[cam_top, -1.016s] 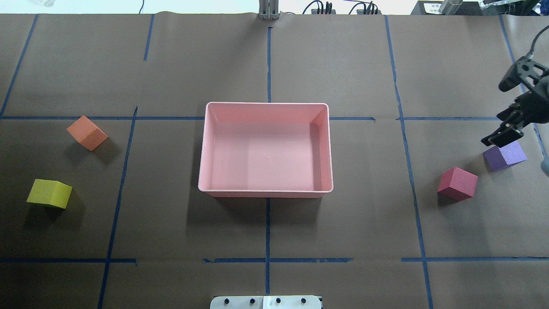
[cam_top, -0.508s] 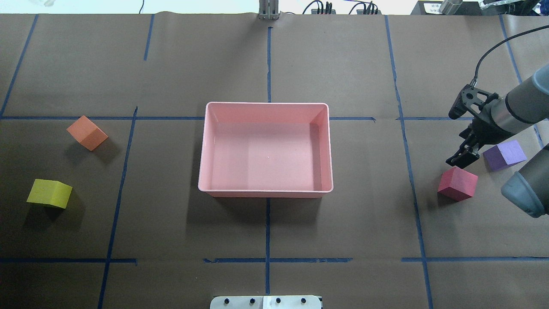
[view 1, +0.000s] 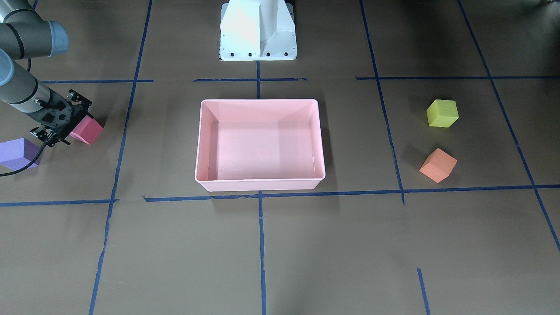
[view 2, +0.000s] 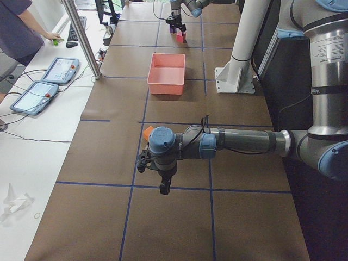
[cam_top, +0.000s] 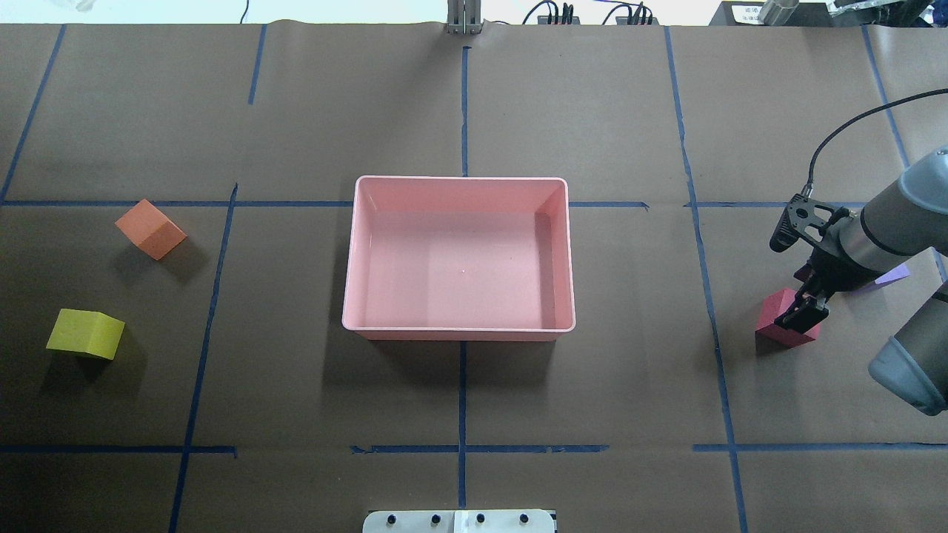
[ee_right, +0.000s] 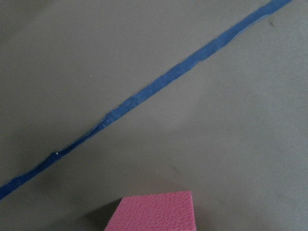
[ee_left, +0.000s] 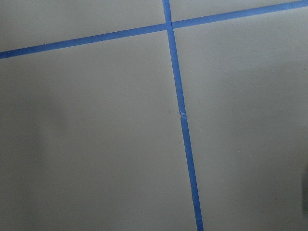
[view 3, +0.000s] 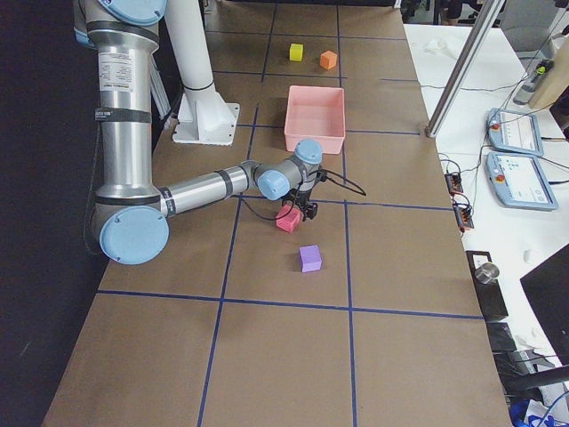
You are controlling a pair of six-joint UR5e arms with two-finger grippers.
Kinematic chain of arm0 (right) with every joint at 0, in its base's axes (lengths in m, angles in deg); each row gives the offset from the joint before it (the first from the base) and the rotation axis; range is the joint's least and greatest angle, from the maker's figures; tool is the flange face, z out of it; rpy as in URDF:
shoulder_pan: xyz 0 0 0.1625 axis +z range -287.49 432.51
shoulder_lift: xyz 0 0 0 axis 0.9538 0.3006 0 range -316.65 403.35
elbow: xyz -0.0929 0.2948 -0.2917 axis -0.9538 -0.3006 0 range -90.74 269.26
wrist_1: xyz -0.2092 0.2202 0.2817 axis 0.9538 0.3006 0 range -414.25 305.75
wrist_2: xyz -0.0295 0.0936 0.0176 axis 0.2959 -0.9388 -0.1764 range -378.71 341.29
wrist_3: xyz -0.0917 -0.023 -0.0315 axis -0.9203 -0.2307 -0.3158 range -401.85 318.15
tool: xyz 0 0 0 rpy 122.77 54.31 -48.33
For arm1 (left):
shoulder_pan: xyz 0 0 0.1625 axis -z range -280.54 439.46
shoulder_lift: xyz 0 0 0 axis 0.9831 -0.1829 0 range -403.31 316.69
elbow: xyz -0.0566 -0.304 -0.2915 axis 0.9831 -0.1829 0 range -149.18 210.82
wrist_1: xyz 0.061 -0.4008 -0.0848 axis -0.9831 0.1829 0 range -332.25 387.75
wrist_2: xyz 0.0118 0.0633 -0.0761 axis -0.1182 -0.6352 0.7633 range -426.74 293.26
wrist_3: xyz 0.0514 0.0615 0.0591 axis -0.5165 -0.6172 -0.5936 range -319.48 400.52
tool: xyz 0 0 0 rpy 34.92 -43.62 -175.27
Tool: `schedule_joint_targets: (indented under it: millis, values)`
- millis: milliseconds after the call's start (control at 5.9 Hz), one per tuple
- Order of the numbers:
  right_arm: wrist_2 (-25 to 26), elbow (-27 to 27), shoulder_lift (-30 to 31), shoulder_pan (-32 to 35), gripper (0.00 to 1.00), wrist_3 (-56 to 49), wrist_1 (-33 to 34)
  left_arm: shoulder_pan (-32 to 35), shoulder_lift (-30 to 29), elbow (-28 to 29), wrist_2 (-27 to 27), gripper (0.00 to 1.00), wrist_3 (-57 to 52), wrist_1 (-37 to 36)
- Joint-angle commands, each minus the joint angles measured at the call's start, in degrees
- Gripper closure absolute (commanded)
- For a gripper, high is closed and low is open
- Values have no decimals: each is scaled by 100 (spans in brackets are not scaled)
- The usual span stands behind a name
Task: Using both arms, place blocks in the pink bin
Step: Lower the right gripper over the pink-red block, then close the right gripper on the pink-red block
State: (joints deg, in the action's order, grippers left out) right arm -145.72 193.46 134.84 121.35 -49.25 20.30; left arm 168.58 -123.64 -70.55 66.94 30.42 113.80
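Observation:
The pink bin (cam_top: 459, 178) sits empty at the table's middle, also in the front view (view 1: 258, 100). My right gripper (cam_top: 803, 314) is open, low over the red block (cam_top: 770, 318), its fingers beside the block (view 1: 89, 130). The right wrist view shows only the red block's (ee_right: 154, 211) top edge. The purple block (view 1: 16, 153) lies just beyond, mostly hidden under the arm in the overhead view. The orange block (cam_top: 150, 229) and yellow-green block (cam_top: 85, 334) lie at the left. My left gripper (view 2: 163, 189) hangs over bare table, open.
The white pedestal base (view 1: 258, 30) stands on the near side of the bin. Blue tape lines (ee_left: 180, 115) cross the brown table. Control tablets (view 3: 511, 133) and an operator (view 2: 22, 27) are beyond the far edge.
My right arm has swung in from the table's right edge, past the purple block, and lowered its gripper onto the red block. The blocks and bin have not moved.

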Motion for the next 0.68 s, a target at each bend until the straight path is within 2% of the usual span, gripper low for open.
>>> schedule_joint_targets:
  millis: [0, 508]
  values:
    - [44, 48, 115, -251, 0, 1, 16, 0, 0, 3, 0, 0, 9, 0]
    - [88, 4, 185, -305, 1, -7, 42, 0, 0, 3, 0, 0, 0, 9]
